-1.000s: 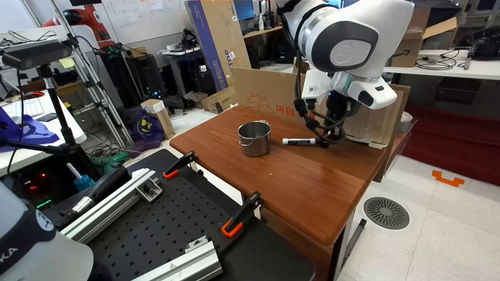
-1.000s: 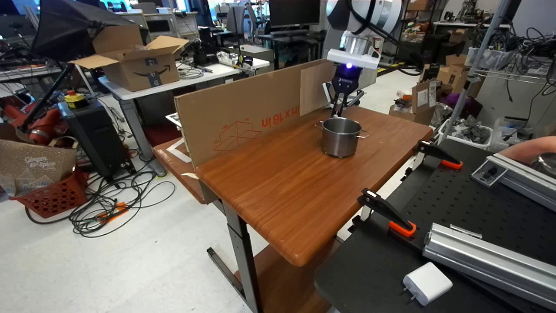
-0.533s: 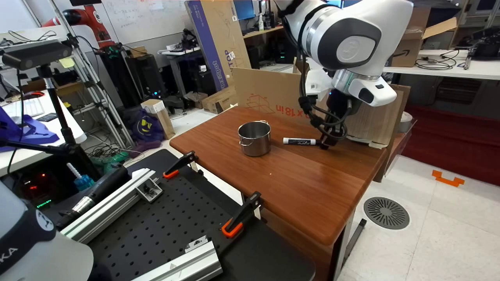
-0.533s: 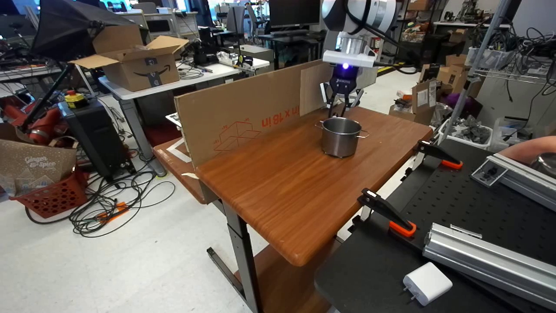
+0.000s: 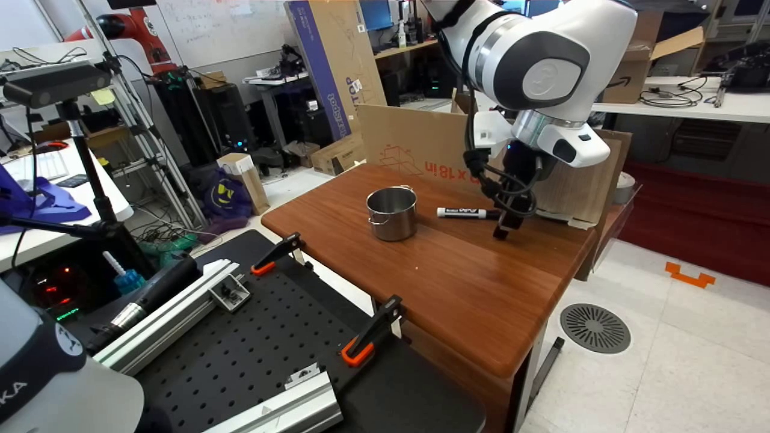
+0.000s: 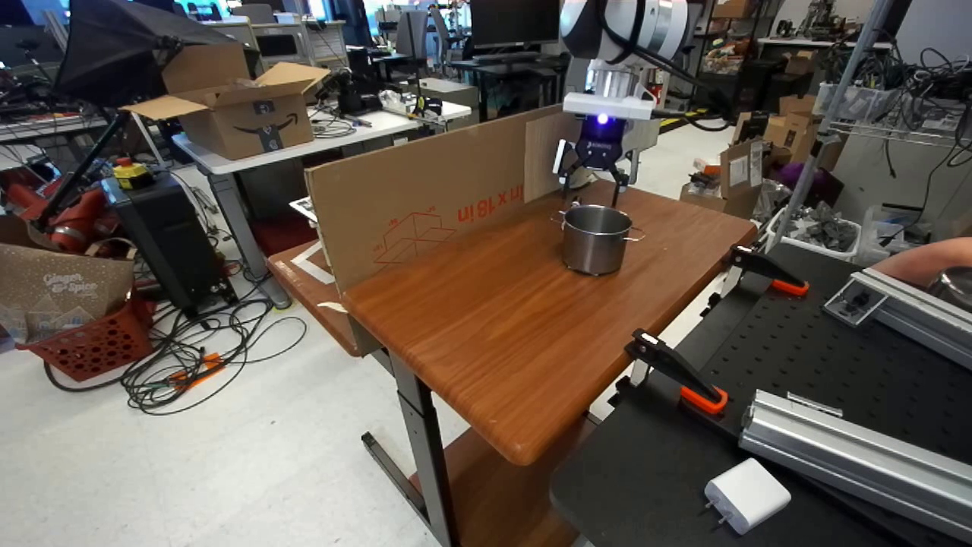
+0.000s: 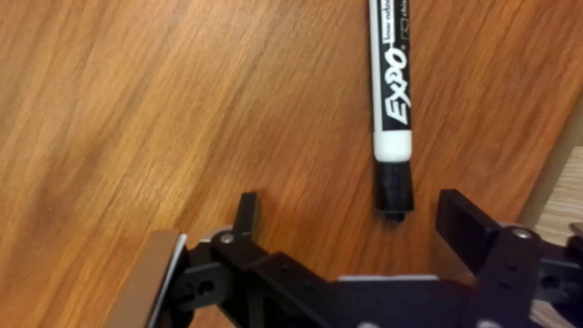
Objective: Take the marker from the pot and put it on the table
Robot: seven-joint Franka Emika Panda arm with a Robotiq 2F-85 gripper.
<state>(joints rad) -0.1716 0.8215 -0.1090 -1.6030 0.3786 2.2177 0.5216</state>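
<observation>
A white and black marker (image 7: pixel 394 100) lies flat on the brown wooden table (image 5: pixel 457 288), its black cap end pointing towards my gripper (image 7: pixel 350 198). The jaws stand wide apart; the cap end reaches close to the space between them, nearer the right finger (image 7: pixel 462 218), touching neither. In an exterior view the marker (image 5: pixel 466 213) rests beside the silvery pot (image 5: pixel 392 216), with its cap end partly behind the gripper. From the opposite side, the pot (image 6: pixel 594 247) hides most of the marker, and my spread gripper (image 6: pixel 590 196) is seen behind the pot's rim.
A cardboard panel (image 6: pixel 440 190) stands upright along the table's far edge, close to the arm. The black perforated board (image 5: pixel 252 337) adjoins the near side, with two orange-tipped clamps (image 5: pixel 373 331) at its edge. Bare tabletop extends in front of the pot.
The fingers have spread from closed together at the marker's cap end to wide apart. The marker stays lying on the table, almost unmoved. The pot has not moved.
</observation>
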